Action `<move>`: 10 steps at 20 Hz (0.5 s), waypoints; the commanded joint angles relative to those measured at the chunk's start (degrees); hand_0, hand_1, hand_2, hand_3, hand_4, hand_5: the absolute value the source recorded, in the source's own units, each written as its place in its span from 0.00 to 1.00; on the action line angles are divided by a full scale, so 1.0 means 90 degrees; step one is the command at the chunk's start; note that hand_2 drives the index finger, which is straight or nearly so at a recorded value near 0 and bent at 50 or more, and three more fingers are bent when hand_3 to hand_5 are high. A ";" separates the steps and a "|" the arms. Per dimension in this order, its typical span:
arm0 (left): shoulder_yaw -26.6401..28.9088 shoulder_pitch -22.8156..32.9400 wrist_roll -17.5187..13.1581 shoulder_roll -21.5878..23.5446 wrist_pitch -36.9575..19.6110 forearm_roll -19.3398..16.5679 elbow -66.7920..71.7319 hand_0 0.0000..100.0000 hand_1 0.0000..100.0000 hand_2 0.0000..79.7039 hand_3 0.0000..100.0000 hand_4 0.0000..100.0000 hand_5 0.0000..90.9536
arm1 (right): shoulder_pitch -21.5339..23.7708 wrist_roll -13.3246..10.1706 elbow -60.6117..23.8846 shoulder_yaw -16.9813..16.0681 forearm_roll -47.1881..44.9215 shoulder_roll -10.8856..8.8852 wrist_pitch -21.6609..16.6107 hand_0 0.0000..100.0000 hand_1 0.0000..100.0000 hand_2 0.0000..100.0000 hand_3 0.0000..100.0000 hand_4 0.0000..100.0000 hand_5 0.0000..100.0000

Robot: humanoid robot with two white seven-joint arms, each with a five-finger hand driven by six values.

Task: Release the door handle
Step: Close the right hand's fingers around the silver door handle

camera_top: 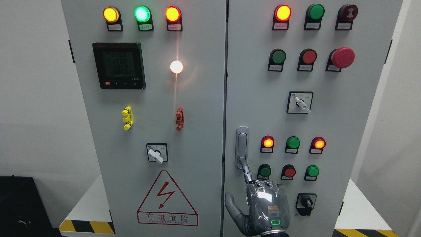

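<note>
The silver door handle (242,144) stands upright at the left edge of the right cabinet door (329,82). My right hand (246,180) rises from the bottom edge, right of the middle, with its back toward the camera. Its index finger (246,171) points up and slightly left, and the tip touches the handle's lower end. The other fingers are curled at the knuckles, and the thumb (232,204) sticks out to the left. Nothing is wrapped around the handle. The left arm is out of view.
Both cabinet doors look closed, with a narrow seam (226,98) between them. Lamps, push buttons and a black rotary switch (306,202) sit right of my hand. The left door carries a meter (119,65), a white switch (156,154) and a warning triangle (167,199).
</note>
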 commanded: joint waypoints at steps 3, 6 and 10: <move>0.0000 0.0108 0.0001 0.0000 -0.0005 0.0002 0.0008 0.12 0.56 0.00 0.00 0.00 0.00 | -0.0005 0.0006 0.0070 0.0006 0.0001 0.0000 -0.0005 0.47 0.23 0.00 0.96 0.96 0.96; 0.0000 0.0108 0.0001 0.0000 -0.0005 0.0002 -0.0001 0.12 0.56 0.00 0.00 0.00 0.00 | 0.0005 0.0006 0.0070 0.0006 0.0001 0.0000 -0.0005 0.47 0.23 0.00 0.96 0.96 0.97; 0.0000 0.0108 0.0001 0.0000 -0.0005 0.0002 -0.0001 0.12 0.56 0.00 0.00 0.00 0.00 | 0.0015 0.0006 0.0070 0.0006 0.0001 0.0000 0.0004 0.47 0.23 0.00 0.96 0.96 0.97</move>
